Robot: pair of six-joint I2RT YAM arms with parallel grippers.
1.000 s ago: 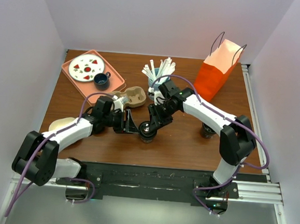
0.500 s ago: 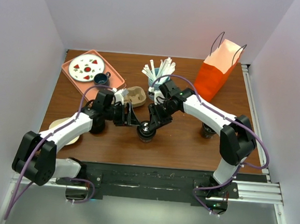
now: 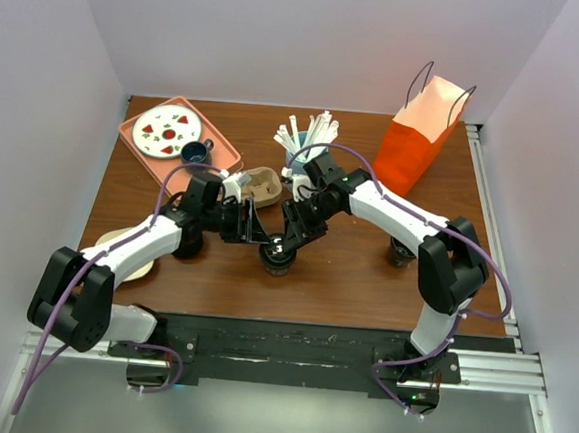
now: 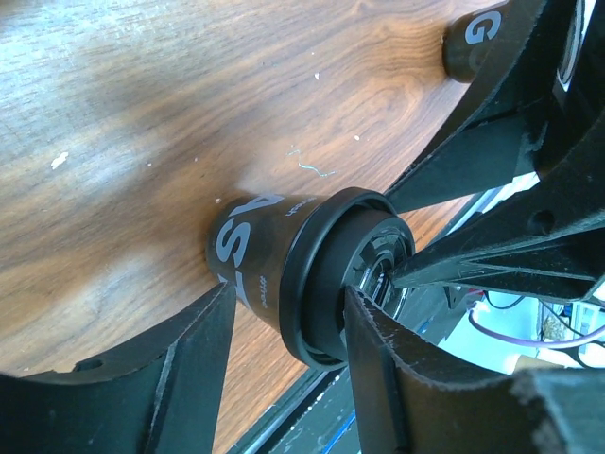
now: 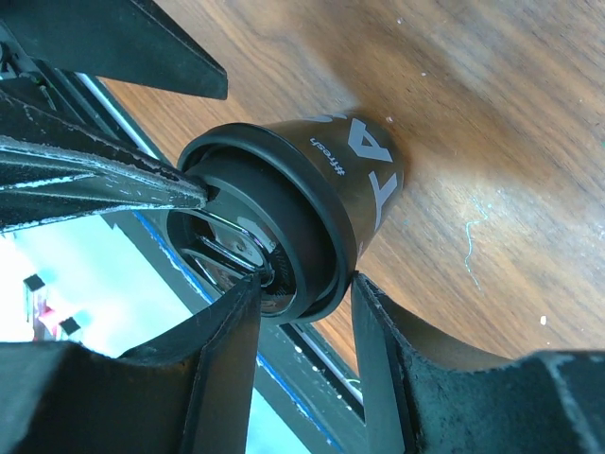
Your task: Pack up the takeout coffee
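A black takeout coffee cup (image 3: 277, 255) with a black lid (image 5: 284, 236) stands upright on the wooden table (image 3: 345, 281). My left gripper (image 3: 262, 237) reaches it from the left. Its jaws straddle the lid's near edge: one finger (image 4: 378, 369) lies against the lid, while the other (image 4: 194, 369) stands a sliver off it. My right gripper (image 3: 290, 237) comes from the upper right and straddles the lid's rim, with one finger (image 5: 227, 350) over the lid's top and the other (image 5: 378, 340) outside.
An orange paper bag (image 3: 424, 132) stands at the back right. A cardboard cup carrier (image 3: 256, 186) lies behind the grippers. Beside it is a cup of stirrers (image 3: 305, 143), and a pink tray (image 3: 220, 149) sits at the back left. A second black cup (image 3: 401, 253) stands by the right arm.
My left gripper moved up to the cup and narrowed around the lid's near edge. The right gripper and the cup shifted slightly left.
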